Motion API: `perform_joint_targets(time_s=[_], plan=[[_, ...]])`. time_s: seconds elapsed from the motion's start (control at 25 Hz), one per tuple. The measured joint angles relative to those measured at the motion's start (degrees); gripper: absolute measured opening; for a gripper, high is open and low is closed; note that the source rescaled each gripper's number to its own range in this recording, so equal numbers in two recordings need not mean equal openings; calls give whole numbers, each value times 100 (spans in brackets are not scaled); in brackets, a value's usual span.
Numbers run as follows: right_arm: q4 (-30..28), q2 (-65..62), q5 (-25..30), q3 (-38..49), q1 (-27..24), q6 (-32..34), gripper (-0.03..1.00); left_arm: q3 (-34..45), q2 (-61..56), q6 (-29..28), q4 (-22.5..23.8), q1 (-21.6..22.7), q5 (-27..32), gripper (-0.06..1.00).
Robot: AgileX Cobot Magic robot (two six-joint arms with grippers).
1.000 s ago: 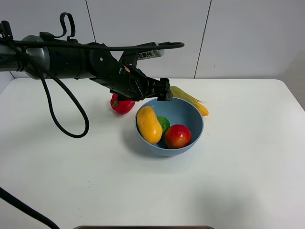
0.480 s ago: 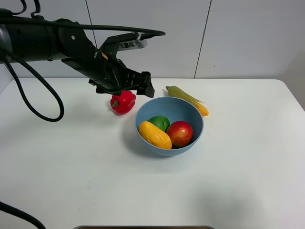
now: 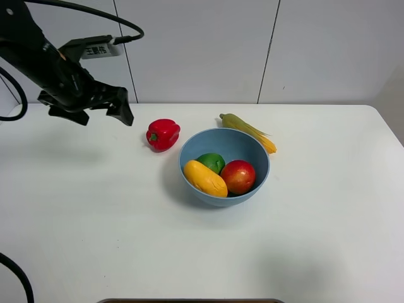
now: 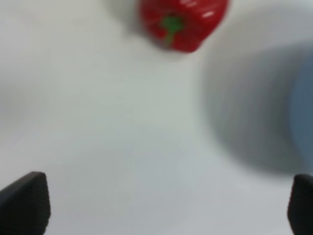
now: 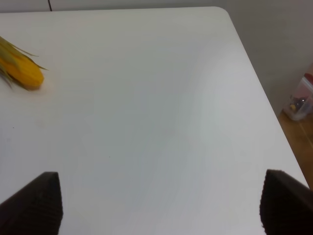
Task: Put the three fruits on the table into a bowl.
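Note:
The light-blue bowl (image 3: 224,166) stands in the middle of the white table (image 3: 126,240). In it lie the yellow-orange mango (image 3: 204,178), the green lime (image 3: 211,162) and the red-orange pomegranate-like fruit (image 3: 238,176). My left gripper (image 3: 101,113) is open and empty, in the air over the table's back left, well apart from the bowl. Its fingertips (image 4: 24,203) show wide apart in the left wrist view. My right gripper (image 5: 156,205) is open and empty over bare table near the right edge; it does not show in the exterior view.
A red bell pepper (image 3: 162,134) lies just left of the bowl and shows in the left wrist view (image 4: 183,22). A corn cob (image 3: 249,130) lies behind the bowl; its tip shows in the right wrist view (image 5: 19,71). The table's right edge (image 5: 254,83) drops to the floor.
The mango fell from the bowl's rim into the bowl. My left gripper, open, pulled back from over the bowl to the far left.

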Motion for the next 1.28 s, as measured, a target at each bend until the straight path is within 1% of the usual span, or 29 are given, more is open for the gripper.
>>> perform_joint_targets(time_s=[0.16, 0.32, 0.4, 0.52, 0.76, 0.84, 1.0, 1.28], plan=[[0, 0, 0, 0, 0, 0, 46, 0, -327, 53, 91, 473, 787, 99], [0, 0, 0, 0, 0, 0, 46, 0, -802, 53, 303, 869, 1631, 99], [0, 0, 0, 0, 0, 0, 46, 0, -1091, 48, 458, 997, 1880, 99], [0, 0, 0, 0, 0, 0, 46, 0, -1563, 48, 729, 1033, 1990, 99], [0, 0, 0, 0, 0, 0, 46, 6, -2626, 48, 1241, 1051, 2011, 99], [0, 0, 0, 0, 0, 0, 46, 146, -3004, 10, 1375, 1051, 1997, 99], [0, 0, 0, 0, 0, 0, 46, 822, -3908, -174, 1570, 1051, 2015, 99], [0, 0, 0, 0, 0, 0, 46, 2171, -5586, -363, 1679, 1051, 1922, 99]])
